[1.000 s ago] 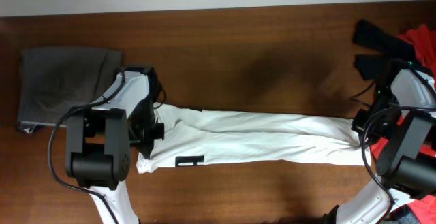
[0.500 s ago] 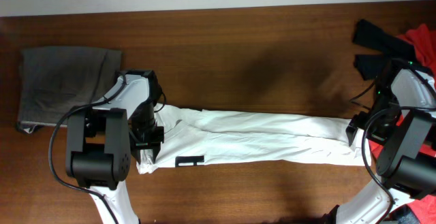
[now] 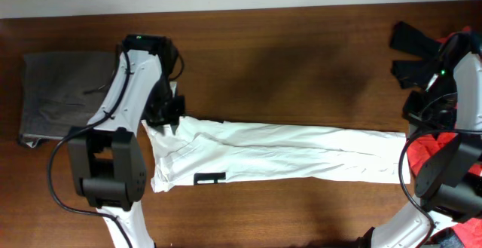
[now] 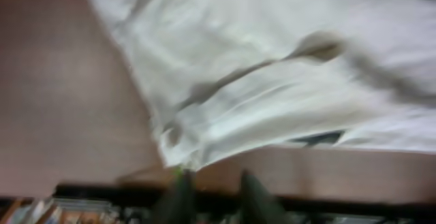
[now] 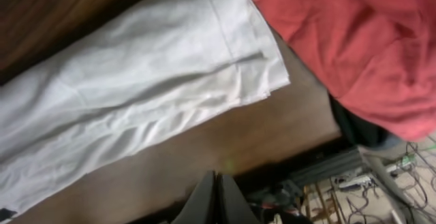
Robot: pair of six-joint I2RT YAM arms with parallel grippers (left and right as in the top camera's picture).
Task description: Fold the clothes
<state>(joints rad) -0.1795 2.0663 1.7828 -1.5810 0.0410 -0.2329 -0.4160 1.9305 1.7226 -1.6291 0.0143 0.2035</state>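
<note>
The clothes, a white T-shirt (image 3: 279, 154), lie as a long folded strip across the brown table (image 3: 286, 67), with a small black mark (image 3: 209, 179) near the left end. My left gripper (image 4: 218, 195) hovers over the shirt's left end (image 4: 259, 81); its fingers stand a little apart with nothing between them. In the overhead view it sits at the strip's far left corner (image 3: 163, 116). My right gripper (image 5: 216, 198) is shut and empty, above the bare table just off the shirt's right end (image 5: 225, 54).
Folded grey-brown trousers (image 3: 64, 93) lie at the far left. A red garment (image 5: 354, 40) and black garments (image 3: 414, 48) lie at the far right, the red one touching the shirt's end. The table's front edge (image 5: 300, 159) runs well away from the right gripper.
Both grippers opened and let go of the shirt's ends, then drew back toward the far side. The right one has shut again. The shirt now lies slack on the table.
</note>
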